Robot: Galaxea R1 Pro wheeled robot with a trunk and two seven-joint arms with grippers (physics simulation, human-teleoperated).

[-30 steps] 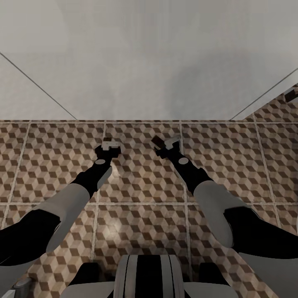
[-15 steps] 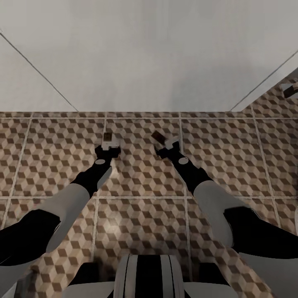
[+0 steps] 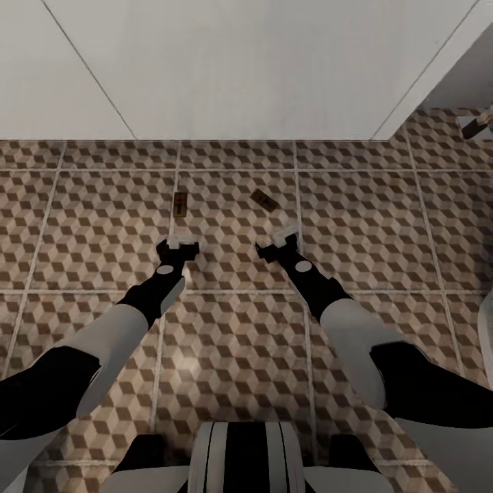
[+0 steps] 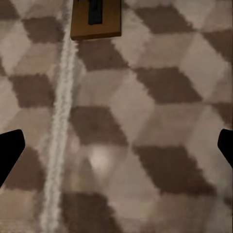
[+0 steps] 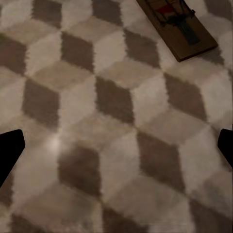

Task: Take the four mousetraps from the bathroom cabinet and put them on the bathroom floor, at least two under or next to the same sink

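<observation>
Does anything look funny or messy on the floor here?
Nothing is spilled or broken. Two mousetraps lie flat on the tiled floor, ahead of the open claws. The left one sits straight beside a grout line; the right one lies crooked, turned at an angle to the tile lines.

Two mousetraps — one [image 3: 180,204], another [image 3: 263,200] — two claws: left [image 3: 178,245], right [image 3: 277,244].

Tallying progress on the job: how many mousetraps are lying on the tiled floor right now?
2. One mousetrap lies ahead of the left end effector, one ahead of the right end effector. Others may lie outside the view.
</observation>
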